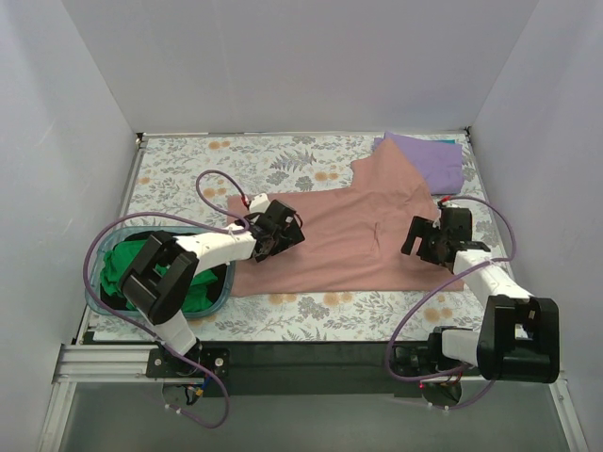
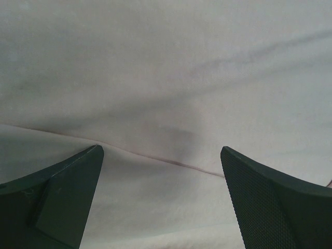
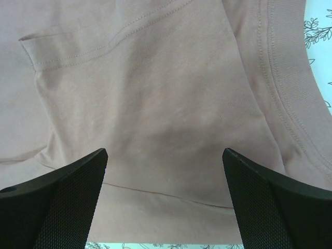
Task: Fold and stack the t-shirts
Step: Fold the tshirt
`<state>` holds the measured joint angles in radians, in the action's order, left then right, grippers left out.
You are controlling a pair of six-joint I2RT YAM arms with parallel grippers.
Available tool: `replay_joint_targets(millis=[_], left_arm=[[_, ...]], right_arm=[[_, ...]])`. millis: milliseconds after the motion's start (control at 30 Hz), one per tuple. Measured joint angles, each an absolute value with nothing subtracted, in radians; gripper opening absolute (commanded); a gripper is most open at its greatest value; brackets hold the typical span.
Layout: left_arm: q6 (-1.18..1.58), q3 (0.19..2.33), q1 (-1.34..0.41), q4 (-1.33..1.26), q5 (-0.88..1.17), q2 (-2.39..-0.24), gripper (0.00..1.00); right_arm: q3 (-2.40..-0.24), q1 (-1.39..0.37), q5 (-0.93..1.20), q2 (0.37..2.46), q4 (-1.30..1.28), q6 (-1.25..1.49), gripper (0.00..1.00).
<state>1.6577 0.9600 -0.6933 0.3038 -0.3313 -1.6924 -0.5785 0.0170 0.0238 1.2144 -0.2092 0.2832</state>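
The dusty-pink t-shirt (image 1: 349,231) lies spread on the table, one part reaching up to the back right. My left gripper (image 1: 280,235) is open over its left edge; the left wrist view shows pale cloth (image 2: 166,93) with a fold line between the spread fingers (image 2: 62,197). My right gripper (image 1: 426,241) is open over the shirt's right side; the right wrist view shows pink cloth (image 3: 155,93), its collar band (image 3: 280,88) and a fold edge between the fingers (image 3: 275,202). The folded lavender shirt (image 1: 431,158) lies at the back right. The green shirt (image 1: 203,287) sits in the basket.
The teal basket (image 1: 219,299) stands at the front left beside the left arm. The table has a floral cover (image 1: 283,160). White walls close in on the left, back and right. Purple cables loop off both arms.
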Motion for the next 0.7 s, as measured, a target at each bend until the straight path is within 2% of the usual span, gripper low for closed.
replay_joint_targets(millis=[200, 400, 700], left_arm=[[1.666, 0.940, -0.694, 0.271, -0.331, -1.686, 0.97], [1.695, 0.869, -0.693, 0.206, -0.320, -1.638, 0.97], [1.745, 0.744, -0.702, 0.228, -0.265, -1.497, 0.97]], right_arm=[[-0.525, 0.014, -0.022, 1.216, -0.177, 0.307, 0.98], [-0.452, 0.012, -0.061, 1.108, -0.172, 0.373, 0.98], [-0.403, 0.017, -0.181, 0.944, -0.345, 0.491, 0.98]])
